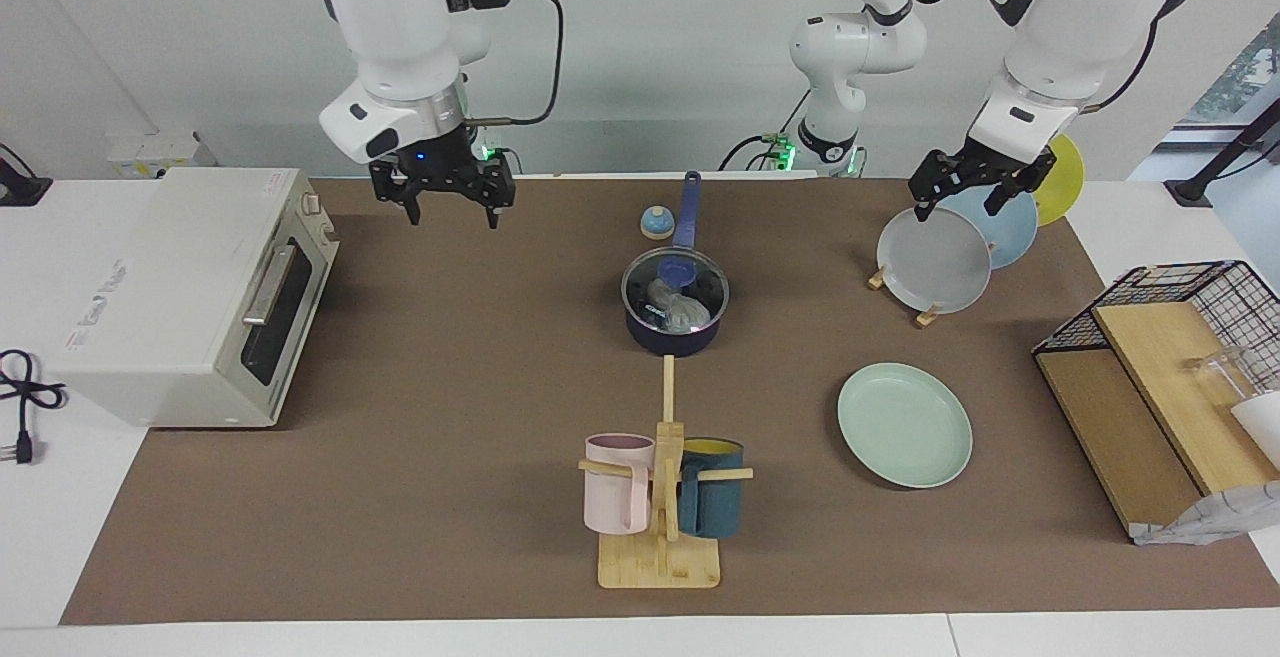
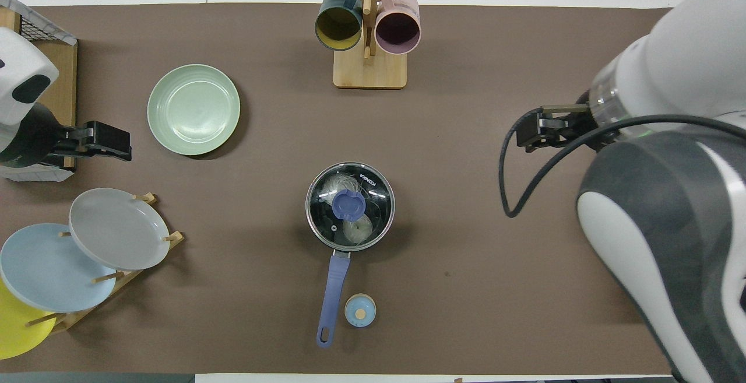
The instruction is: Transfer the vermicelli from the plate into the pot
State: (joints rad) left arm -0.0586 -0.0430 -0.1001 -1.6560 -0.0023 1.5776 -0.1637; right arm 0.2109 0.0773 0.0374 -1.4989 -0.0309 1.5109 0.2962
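Observation:
The dark navy pot (image 1: 672,335) stands mid-table with its long blue handle (image 2: 332,290) pointing toward the robots. A glass lid with a blue knob (image 2: 345,205) sits on it. Two whitish vermicelli nests (image 1: 680,309) show through the lid, also in the overhead view (image 2: 356,228). The mint-green plate (image 1: 905,424) lies bare toward the left arm's end, also in the overhead view (image 2: 193,109). My right gripper (image 1: 450,202) hangs open and empty in the air beside the toaster oven. My left gripper (image 1: 960,199) hangs open and empty over the plate rack.
A toaster oven (image 1: 190,292) stands at the right arm's end. A wooden mug rack (image 1: 662,497) with a pink and a teal mug stands farther out than the pot. A plate rack (image 1: 935,262), a wire basket (image 1: 1170,367) and a small blue dome (image 2: 360,310) stand nearby.

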